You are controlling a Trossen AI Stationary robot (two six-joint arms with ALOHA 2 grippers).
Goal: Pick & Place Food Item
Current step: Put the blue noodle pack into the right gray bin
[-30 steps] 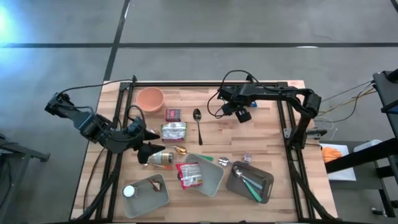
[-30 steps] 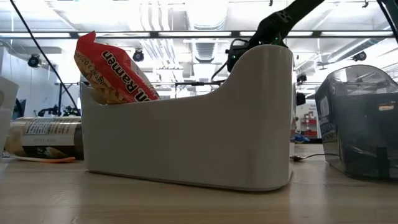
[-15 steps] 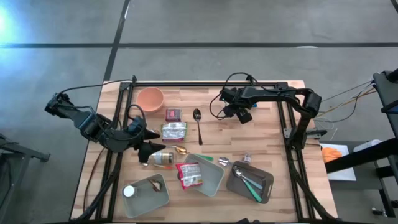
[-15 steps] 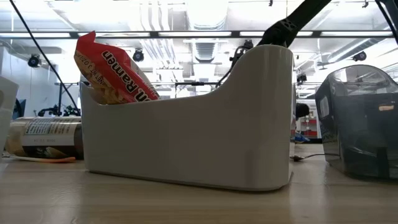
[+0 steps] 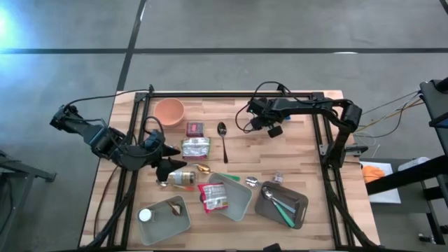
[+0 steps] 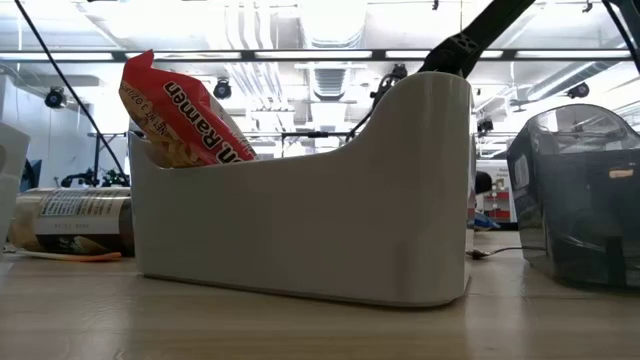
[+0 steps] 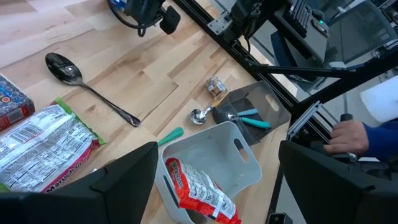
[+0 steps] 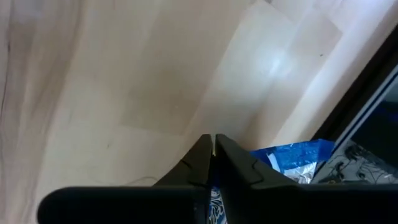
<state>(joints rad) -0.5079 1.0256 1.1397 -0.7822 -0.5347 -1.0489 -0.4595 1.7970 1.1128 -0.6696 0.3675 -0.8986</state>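
The wooden table, pale butcher-block planks inside a black metal frame, is carrying everything. The right arm is lying along the far side, its gripper hanging over bare wood with the two dark fingers pressed together on nothing, a scrap of blue printed packaging showing just beyond them. The left arm is reaching in from the left edge, its gripper standing wide and empty, poised just beside a silver foil pouch with a green edge. Near the front edge, a smooth white plastic bin with a scooped wall and handle slots is holding the red ramen packet, crinkled and leaning against the bin's wall; in the low view the packet is poking up above the rim. To the left, a pale grey rectangular bin is holding a small white round lid-like item and a small dark piece that I cannot identify. To the right, a dark translucent grey bin is holding teal-handled utensils. A round terracotta-coloured bowl is sitting at the far left corner. A jar or bottle with a printed label is lying on its side near the left gripper. A small dark red box is resting beside a slim metal spoon. A small crumpled wrapper is lying just behind the dark bin. At the edge of the left wrist view, a person's hand in a blue sleeve is resting beyond the table.
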